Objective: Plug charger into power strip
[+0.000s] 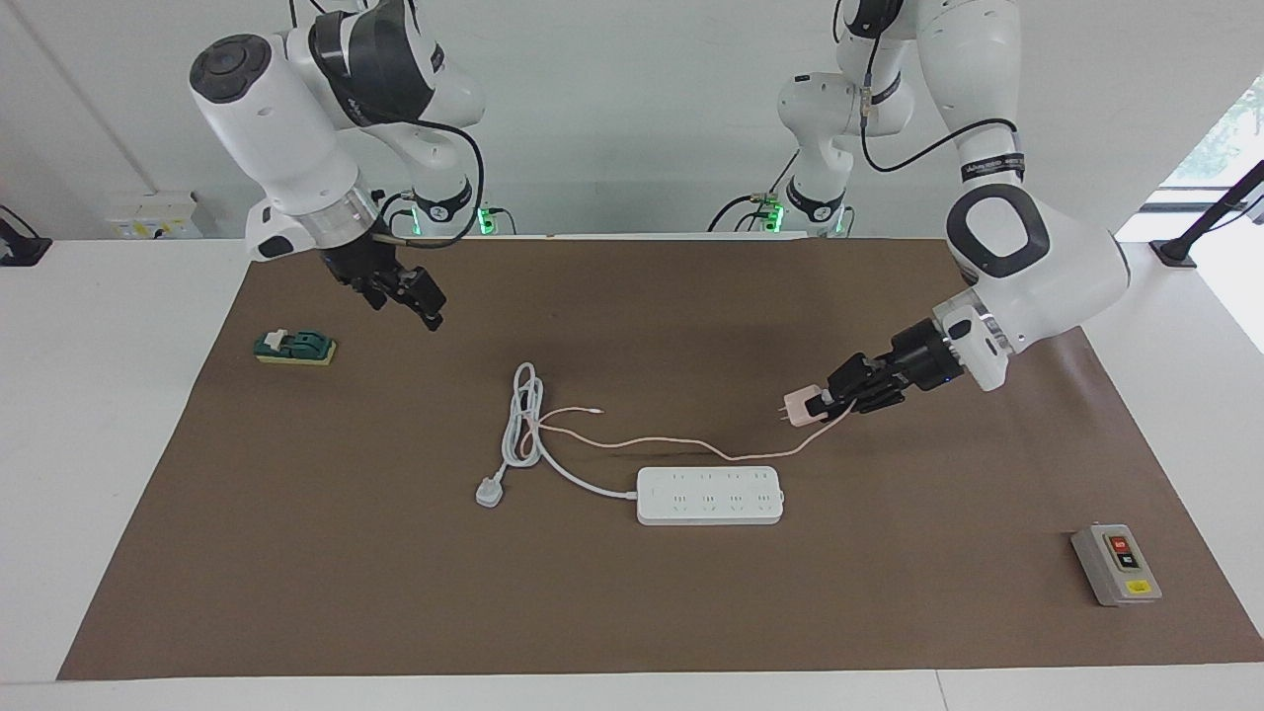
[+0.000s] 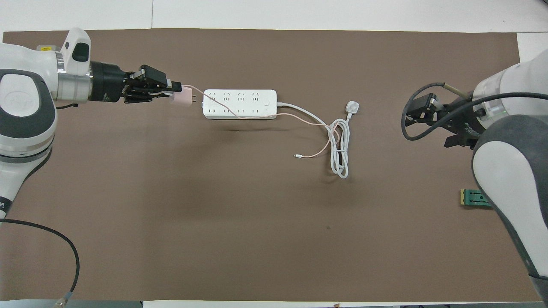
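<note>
Pink cube charger [image 1: 802, 407], 2 bare prongs

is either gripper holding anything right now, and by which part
The left gripper holds the pink charger by its cube body, prongs pointing away. The right gripper is open and holds nothing.

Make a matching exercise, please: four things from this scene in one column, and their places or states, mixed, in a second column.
1. charger
2. power strip
3. right gripper
4. grey button box

a. lying on the mat, nothing plugged in
b. open, holding nothing
c. held up in the left gripper
d. on the mat at the left arm's end of the table

Pairs: 1-c, 2-a, 3-b, 4-d
</note>
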`<action>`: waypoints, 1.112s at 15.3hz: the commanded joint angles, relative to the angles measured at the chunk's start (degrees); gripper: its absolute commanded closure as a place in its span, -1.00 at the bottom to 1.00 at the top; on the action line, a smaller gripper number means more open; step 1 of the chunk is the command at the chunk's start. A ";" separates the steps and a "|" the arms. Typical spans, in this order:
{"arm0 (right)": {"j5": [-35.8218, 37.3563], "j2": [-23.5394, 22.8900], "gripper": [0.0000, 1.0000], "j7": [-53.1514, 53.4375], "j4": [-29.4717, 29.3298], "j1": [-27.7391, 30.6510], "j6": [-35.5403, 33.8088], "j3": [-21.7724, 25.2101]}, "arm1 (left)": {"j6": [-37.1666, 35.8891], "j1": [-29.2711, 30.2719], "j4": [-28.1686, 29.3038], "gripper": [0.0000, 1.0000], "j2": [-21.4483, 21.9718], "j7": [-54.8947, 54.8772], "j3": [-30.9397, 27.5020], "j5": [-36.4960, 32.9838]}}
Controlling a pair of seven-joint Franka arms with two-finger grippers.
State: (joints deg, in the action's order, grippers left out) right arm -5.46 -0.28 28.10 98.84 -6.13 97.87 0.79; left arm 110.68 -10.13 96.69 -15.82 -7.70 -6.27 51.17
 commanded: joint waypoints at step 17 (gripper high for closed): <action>3.52 -2.44 -1.00 -18.26 -12.76 2.70 -13.92 2.11 | -8.64 -1.12 -4.49 1.00 9.32 24.11 -0.85 -43.35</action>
State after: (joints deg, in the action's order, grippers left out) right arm -2.33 -0.10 10.90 91.67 -3.92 87.55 2.94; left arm 100.85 -10.23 91.71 -7.37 13.06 -7.32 10.31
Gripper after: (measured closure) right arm 0.000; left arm 0.683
